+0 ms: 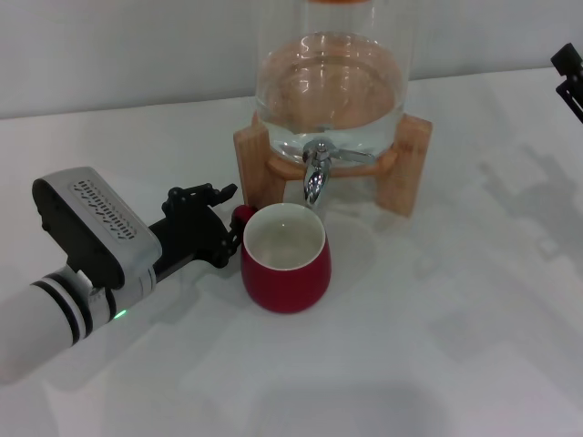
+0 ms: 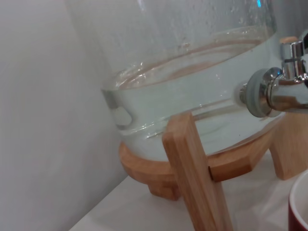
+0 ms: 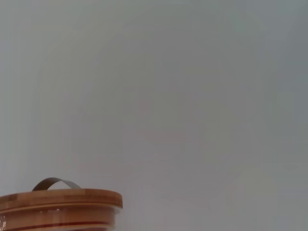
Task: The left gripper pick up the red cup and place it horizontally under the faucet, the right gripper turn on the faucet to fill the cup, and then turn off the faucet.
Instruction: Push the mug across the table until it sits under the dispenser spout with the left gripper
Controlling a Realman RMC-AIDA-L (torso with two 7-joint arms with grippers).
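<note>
The cup (image 1: 285, 258) stands upright on the table (image 1: 437, 346) just below the faucet (image 1: 316, 173), ready to catch water; the left gripper (image 1: 221, 223) is part open at its handle; the right gripper (image 1: 569, 77) waits far right, grip unclear

A clear glass dispenser (image 1: 330, 86), partly filled with water, is seated in a light wooden stand (image 1: 412, 168) whose legs are planted on a white table (image 1: 437, 346). Behind it, a plain pale wall (image 1: 118, 45) is seen. In the right wrist view, a wooden lid (image 3: 60, 201) with a thin grey metal handle (image 3: 55, 182) is shown against the wall.
</note>
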